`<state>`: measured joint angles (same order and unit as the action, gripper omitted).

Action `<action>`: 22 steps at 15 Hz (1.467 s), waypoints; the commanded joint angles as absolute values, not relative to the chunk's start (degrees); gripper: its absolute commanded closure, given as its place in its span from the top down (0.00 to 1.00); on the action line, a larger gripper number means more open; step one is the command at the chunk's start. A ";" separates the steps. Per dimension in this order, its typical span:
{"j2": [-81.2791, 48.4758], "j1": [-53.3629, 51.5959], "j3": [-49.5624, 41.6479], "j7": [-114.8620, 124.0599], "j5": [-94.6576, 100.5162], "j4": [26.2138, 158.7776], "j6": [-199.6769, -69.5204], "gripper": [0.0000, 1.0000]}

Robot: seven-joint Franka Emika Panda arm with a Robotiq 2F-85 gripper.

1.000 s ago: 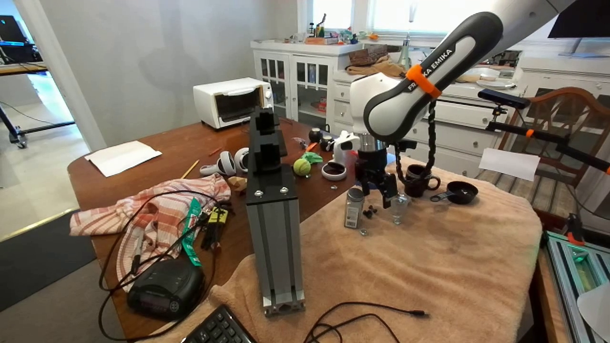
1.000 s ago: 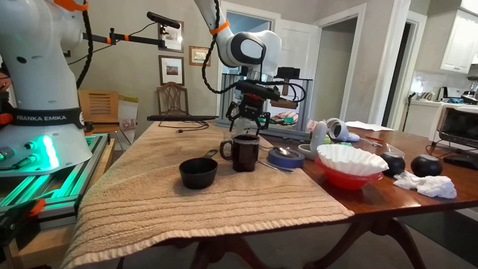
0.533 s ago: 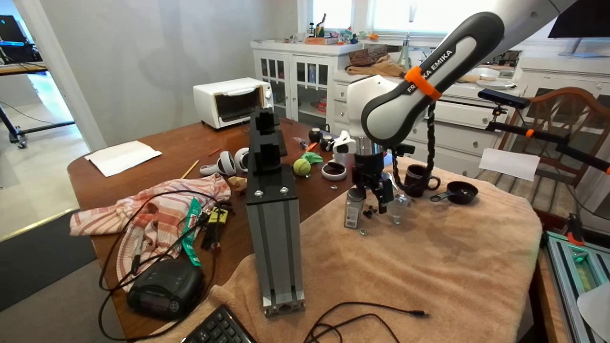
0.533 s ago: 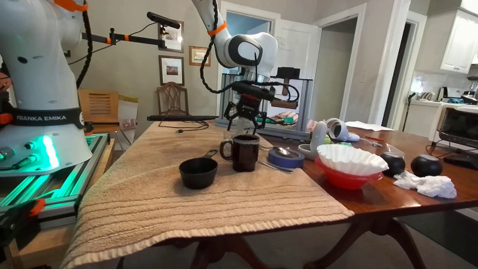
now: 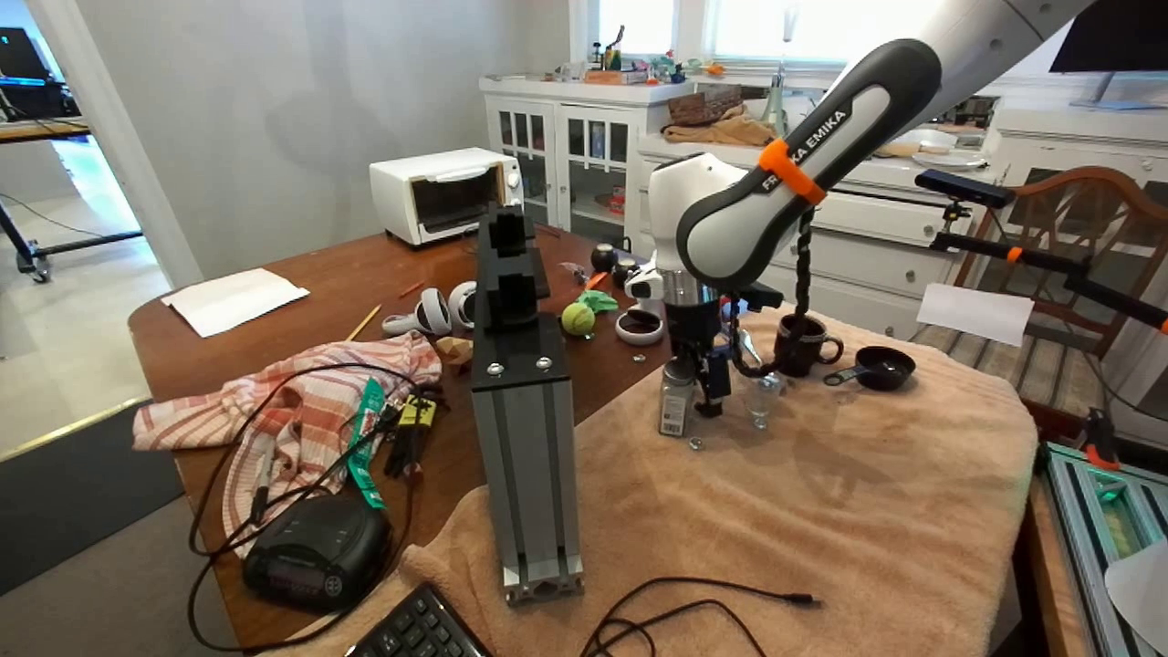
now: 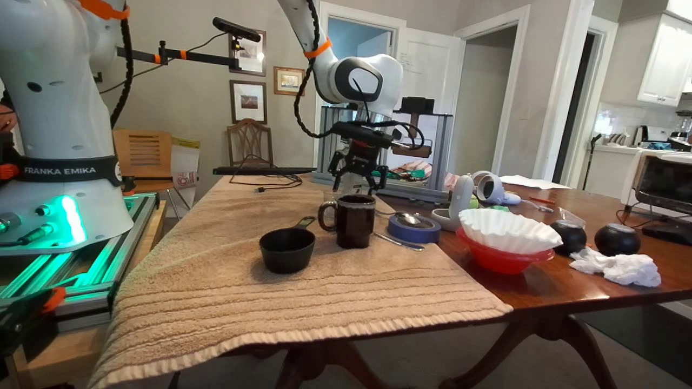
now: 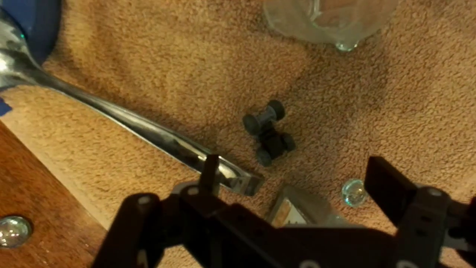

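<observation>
White cabinets [image 5: 556, 155] stand beyond a brown wooden table [image 5: 338, 274]; over its tan towel [image 5: 803, 529] the gripper [image 7: 292, 165] hangs, jaws spread wide

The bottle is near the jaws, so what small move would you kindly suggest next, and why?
Perhaps raise the jaws slightly before closing on the bottle: in the wrist view they stand open, and the spoon handle ends between one jaw and the bottle, so closing low might catch that.
</observation>
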<state>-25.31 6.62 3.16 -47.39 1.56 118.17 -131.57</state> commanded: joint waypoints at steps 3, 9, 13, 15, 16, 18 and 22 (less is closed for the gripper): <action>-27.88 5.90 1.10 -46.47 7.73 116.55 -135.13 1.00; -28.31 6.16 0.61 -46.64 12.75 117.82 -138.22 0.92; -27.31 6.23 0.45 -46.16 13.64 119.01 -139.09 0.92; -26.66 6.62 0.66 -46.46 13.08 119.65 -138.97 0.93; -26.13 6.90 0.87 -46.76 12.57 120.20 -138.56 0.90; -25.08 7.10 1.00 -46.79 12.20 121.62 -138.31 0.87; -22.38 7.30 1.28 -46.73 11.45 125.06 -139.11 0.87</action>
